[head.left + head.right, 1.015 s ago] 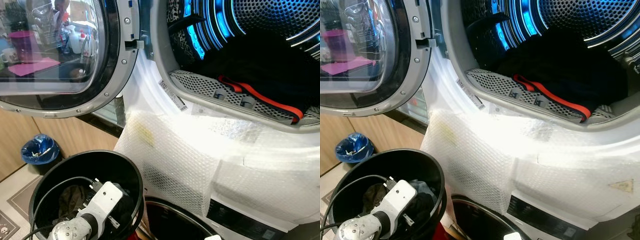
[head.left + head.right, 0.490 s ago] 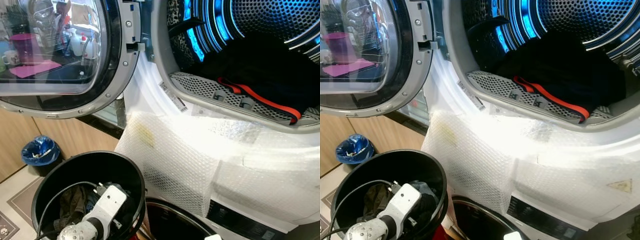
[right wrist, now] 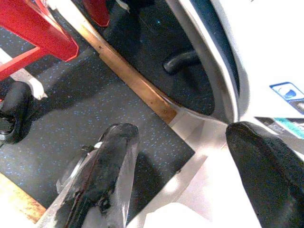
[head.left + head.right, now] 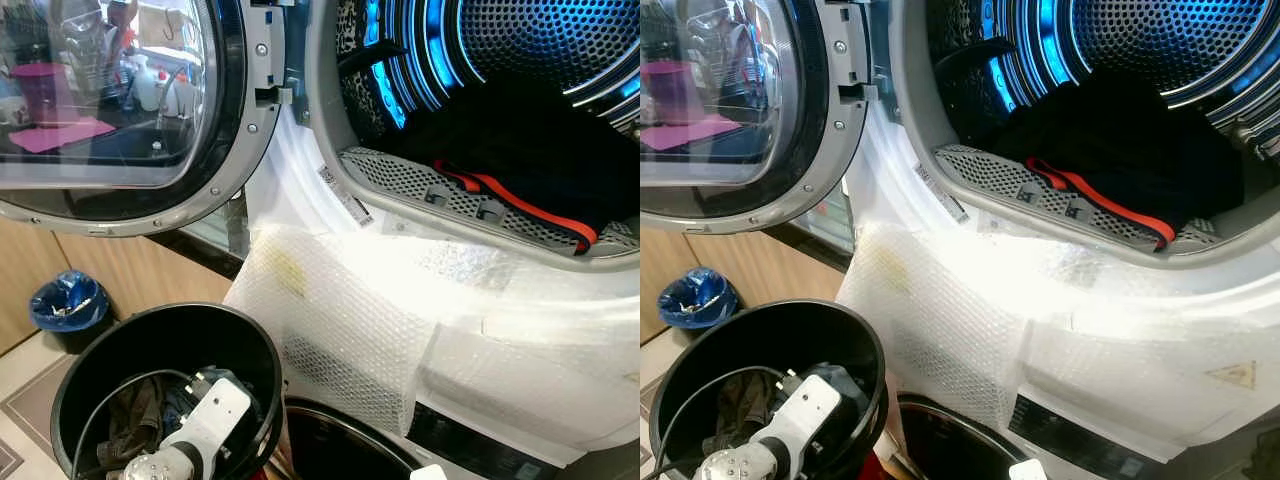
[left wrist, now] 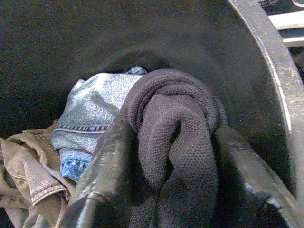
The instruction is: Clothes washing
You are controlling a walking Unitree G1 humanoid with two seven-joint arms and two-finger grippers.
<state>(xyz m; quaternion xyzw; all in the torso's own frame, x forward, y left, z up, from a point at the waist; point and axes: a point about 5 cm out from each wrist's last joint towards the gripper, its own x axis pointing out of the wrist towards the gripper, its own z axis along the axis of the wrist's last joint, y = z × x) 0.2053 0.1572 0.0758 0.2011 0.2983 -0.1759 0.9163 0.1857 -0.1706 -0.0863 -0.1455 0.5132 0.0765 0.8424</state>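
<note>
Dark knit garment (image 5: pixel 173 137) between open left gripper (image 5: pixel 171 190) fingers, down in black bin (image 4: pixel 250 345) at lower left (jeans (image 5: pixel 90 109) beside it). Right gripper (image 3: pixel 190 171) fingers apart, idle. Risk: cloth snagging the bin rim, slipping before drum (image 4: pixel 520 150).

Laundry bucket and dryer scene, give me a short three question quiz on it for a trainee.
1. True or false: the left pincer is shut on a dark knit garment inside the black bucket.
2. Which garment lies in the drum at the open door? A. a yellow towel B. a black garment with a red stripe C. a white shirt
3. Fill in: beside the knit garment in the bucket lie blue ____.

Key: 1 false; 2 B; 3 jeans.
</note>
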